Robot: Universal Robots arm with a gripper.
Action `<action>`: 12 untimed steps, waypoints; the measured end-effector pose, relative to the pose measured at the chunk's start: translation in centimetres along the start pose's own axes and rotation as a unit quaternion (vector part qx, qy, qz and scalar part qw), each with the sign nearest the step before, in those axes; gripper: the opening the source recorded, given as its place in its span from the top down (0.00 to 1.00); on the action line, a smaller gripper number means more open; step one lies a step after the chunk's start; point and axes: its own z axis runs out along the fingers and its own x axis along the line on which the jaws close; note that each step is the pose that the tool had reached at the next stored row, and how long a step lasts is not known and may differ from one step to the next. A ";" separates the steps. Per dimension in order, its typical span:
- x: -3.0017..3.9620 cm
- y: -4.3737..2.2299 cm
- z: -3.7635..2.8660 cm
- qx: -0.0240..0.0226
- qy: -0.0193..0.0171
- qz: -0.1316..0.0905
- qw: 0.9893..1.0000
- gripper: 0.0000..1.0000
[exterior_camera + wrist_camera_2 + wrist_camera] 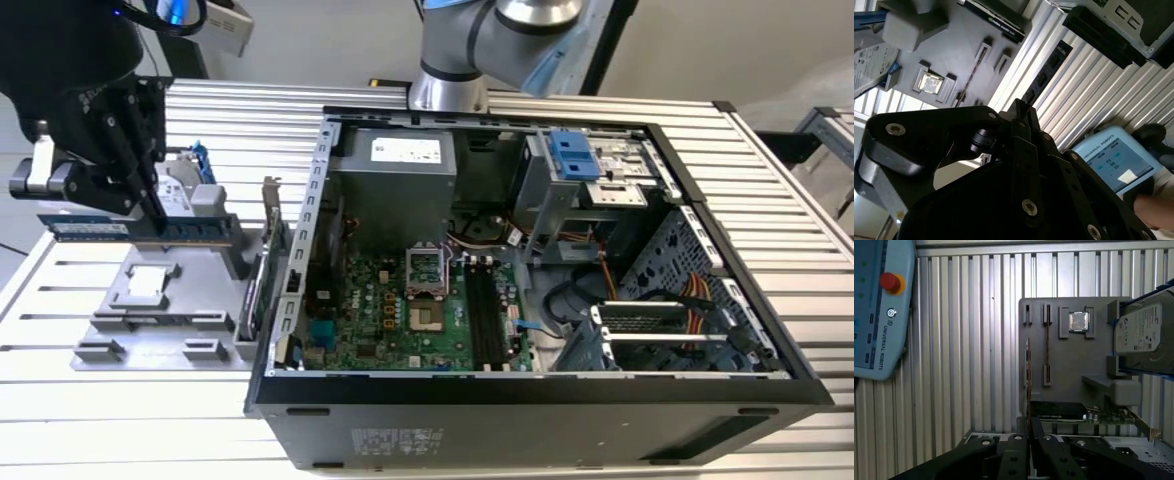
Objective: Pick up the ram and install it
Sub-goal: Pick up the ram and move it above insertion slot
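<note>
Bright, even light; white glare across the ribbed table (1089, 90).

Print marks the pendant (884, 330); also the hard drive (1141, 335).

Upright card (263, 280) btwn hand (158, 218) & open-topped PC case (534, 400).

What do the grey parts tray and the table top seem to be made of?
Grey parts tray: probably matte plastic, judging by its dull, moulded blocks and slots. Table top: bare metal, likely aluminium, with a satin sheen and long parallel ribs.
</note>
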 end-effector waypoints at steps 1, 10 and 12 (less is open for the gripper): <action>0.00 -0.06 0.00 0.000 0.000 0.000 1.000 1.00; -0.01 -0.63 -0.02 0.000 0.000 0.000 1.000 1.00; -0.02 -0.76 -0.02 0.000 0.000 0.000 1.000 1.00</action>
